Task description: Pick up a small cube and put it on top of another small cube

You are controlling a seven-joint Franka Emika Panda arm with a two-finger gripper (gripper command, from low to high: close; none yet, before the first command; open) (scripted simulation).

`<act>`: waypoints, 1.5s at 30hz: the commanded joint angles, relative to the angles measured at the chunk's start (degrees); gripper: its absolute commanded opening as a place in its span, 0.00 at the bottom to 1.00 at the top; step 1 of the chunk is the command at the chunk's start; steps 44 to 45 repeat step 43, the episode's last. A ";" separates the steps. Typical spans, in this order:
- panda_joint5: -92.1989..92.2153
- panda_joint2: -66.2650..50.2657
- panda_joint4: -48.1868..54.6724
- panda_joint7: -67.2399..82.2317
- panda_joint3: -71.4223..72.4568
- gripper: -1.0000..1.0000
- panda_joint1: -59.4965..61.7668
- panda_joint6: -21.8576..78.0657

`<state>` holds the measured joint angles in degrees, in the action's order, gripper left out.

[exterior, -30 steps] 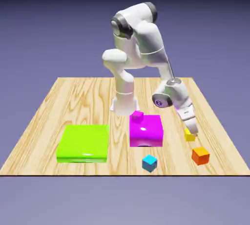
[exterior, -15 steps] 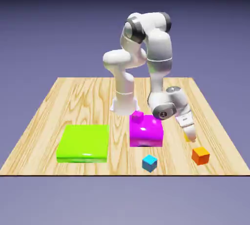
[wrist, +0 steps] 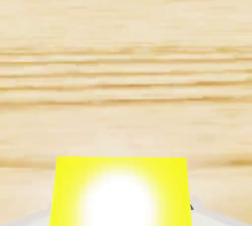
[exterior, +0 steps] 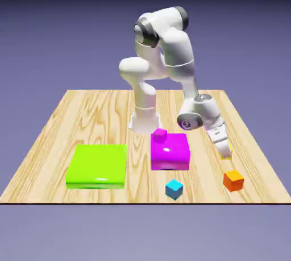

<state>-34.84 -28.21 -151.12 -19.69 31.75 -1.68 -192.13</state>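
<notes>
The small yellow cube (wrist: 120, 193) fills the bottom middle of the hand view, brightly lit, between pale finger tips (wrist: 209, 216) that peek out at its lower corners. My gripper (exterior: 226, 152) is shut on it, low over the table near the exterior view's right edge. There the fingers hide almost all of the cube. The orange cube (exterior: 233, 180) lies just in front of the gripper. Further toward the exterior view's left is the cyan cube (exterior: 174, 189). I cannot tell whether the yellow cube still touches the wood.
A magenta block (exterior: 169, 152) with a small magenta cube (exterior: 160, 135) on its back corner stands left of the gripper. A flat green block (exterior: 97, 165) lies further left. The table's edge (exterior: 258, 158) runs close by on the right.
The fingers have closed on the yellow cube, which showed beside them a second ago. The arm's elbow swung right and back again while the hand stayed low over the cube.
</notes>
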 commanded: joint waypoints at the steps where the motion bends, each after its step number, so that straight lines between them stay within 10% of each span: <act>1: 2.55 0.35 -0.59 2.41 1.96 0.00 1.67 0.52; 14: 32.65 4.53 -7.67 30.88 25.67 0.00 21.81 7.15; 32: 71.56 14.70 4.65 49.16 17.34 0.00 38.88 19.43; 39: 66.63 0.61 9.15 48.09 7.01 0.00 27.71 9.33; 40: 66.63 0.61 9.15 48.09 7.01 1.00 27.71 9.33; 45: 68.08 4.76 7.83 48.41 10.05 1.00 31.00 12.30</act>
